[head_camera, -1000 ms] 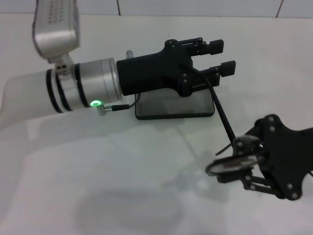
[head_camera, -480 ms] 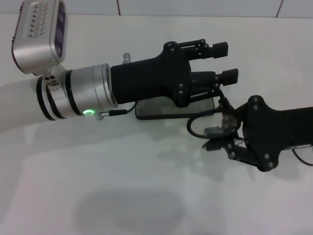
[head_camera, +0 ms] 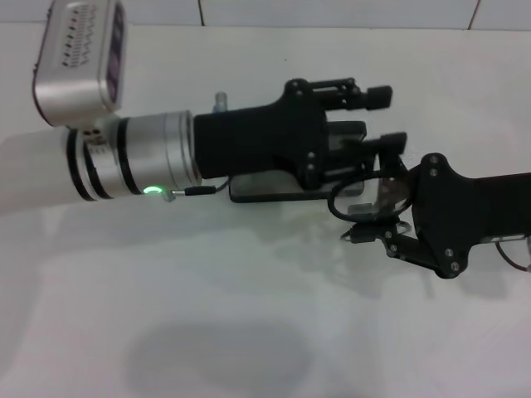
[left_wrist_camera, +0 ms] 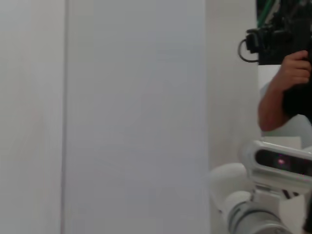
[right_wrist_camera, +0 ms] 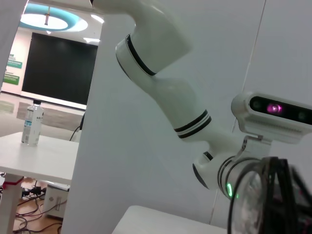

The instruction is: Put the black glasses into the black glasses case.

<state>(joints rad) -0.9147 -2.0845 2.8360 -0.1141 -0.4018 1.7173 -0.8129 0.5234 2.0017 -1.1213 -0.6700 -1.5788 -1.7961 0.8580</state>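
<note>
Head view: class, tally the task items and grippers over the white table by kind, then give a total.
Black glasses: 1, held in the right gripper
Black glasses case: 1, largely hidden under the left gripper
Grippers: 2
Total: 4

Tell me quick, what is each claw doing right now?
Left gripper: open, empty, above the black glasses case.
Right gripper: closed on the black glasses, beside the case.

white table (head_camera: 249, 332), water bottle (right_wrist_camera: 32, 123) — dark screen (right_wrist_camera: 58, 70)
</note>
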